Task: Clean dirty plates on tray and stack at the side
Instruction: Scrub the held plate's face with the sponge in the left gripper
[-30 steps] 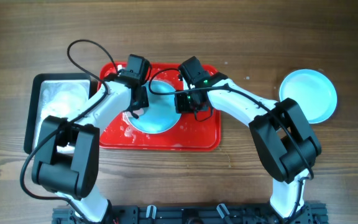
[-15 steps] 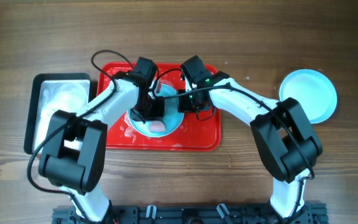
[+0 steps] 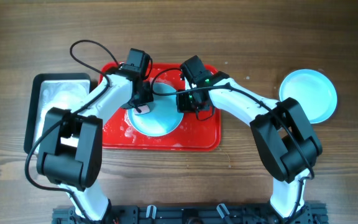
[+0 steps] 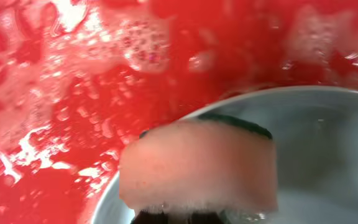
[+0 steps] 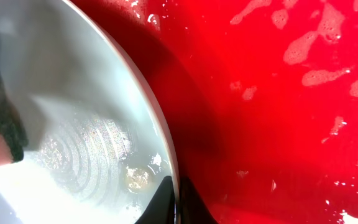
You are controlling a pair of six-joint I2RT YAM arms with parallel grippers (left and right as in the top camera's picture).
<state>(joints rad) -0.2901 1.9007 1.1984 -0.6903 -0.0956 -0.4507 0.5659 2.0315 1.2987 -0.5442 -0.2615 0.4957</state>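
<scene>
A pale turquoise plate (image 3: 160,118) lies in the soapy red tray (image 3: 197,134). My left gripper (image 3: 140,102) is shut on a pink sponge (image 3: 143,109) with a dark green scouring side, pressed on the plate's upper-left edge. In the left wrist view the sponge (image 4: 197,165) fills the middle and overlaps the plate (image 4: 328,155) and the tray (image 4: 73,93). My right gripper (image 3: 185,102) is shut on the plate's right rim. The right wrist view shows the rim pinched in my right gripper (image 5: 177,202) and a brownish smear (image 5: 135,177) on the wet plate (image 5: 86,81).
A second turquoise plate (image 3: 308,94) sits alone on the wooden table at the far right. A grey metal pan (image 3: 58,112) with a black rim stands left of the tray. Suds and water cover the tray floor (image 5: 278,112).
My left gripper swept the sponge down to the plate's middle, then back up to its upper-left edge. The right gripper and the plate have stayed put.
</scene>
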